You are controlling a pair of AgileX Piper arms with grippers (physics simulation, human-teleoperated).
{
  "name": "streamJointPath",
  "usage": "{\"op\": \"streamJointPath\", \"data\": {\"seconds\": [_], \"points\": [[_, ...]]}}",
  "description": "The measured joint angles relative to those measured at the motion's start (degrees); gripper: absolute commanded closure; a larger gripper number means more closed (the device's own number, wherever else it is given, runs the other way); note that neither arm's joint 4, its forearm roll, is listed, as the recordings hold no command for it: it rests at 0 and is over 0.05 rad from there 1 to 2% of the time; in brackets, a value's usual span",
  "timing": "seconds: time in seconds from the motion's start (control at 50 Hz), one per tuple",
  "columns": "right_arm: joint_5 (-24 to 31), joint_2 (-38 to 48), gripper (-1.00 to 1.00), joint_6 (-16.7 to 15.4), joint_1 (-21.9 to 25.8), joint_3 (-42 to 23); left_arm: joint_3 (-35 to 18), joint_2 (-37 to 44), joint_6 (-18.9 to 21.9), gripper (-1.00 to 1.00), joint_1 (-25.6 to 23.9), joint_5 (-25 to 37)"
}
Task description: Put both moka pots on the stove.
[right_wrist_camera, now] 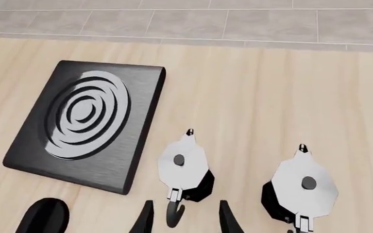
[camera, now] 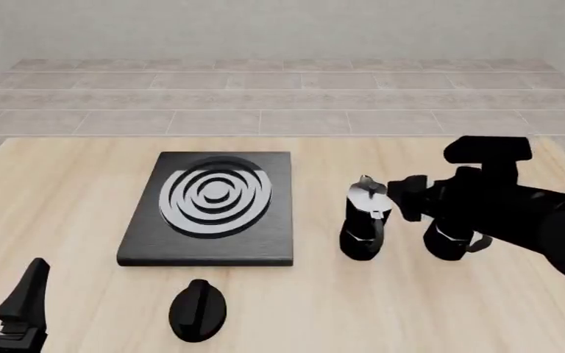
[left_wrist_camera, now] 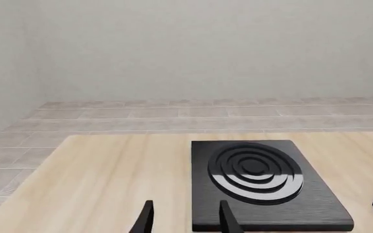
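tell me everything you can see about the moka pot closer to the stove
The nearer moka pot is small, black and faceted, with a narrow waist, a silvery-grey lid, a top knob and a curved black handle. It stands upright on the wooden table, just right of the stove and apart from it, with the second moka pot further right. In the right wrist view the right gripper hovers above its handle, jaws apart, touching nothing.

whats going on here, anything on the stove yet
Not yet. Both moka pots stand on the table to the right of the stove, whose burner is bare. The right gripper hangs open above the nearer pot, over its handle; the second pot is beside it. The left gripper is open, holding nothing.
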Motion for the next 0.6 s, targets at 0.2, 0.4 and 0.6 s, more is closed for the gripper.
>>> {"op": "streamJointPath", "data": {"seconds": [0.2,0.4,0.6], "points": [[-2.38,2.05,-1.00,0.69,0.32,0.95,-0.07,0.04,-0.06,-1.00,-0.01,0.06],[-4.53,3.99,-1.00,1.44,0.82,1.83,-0.08,0.14,-0.09,-1.00,0.01,-0.01],[-6.55,5.81,-1.00,2.03,1.14,2.74,-0.04,0.22,-0.15,-1.00,0.02,-0.13]]}}
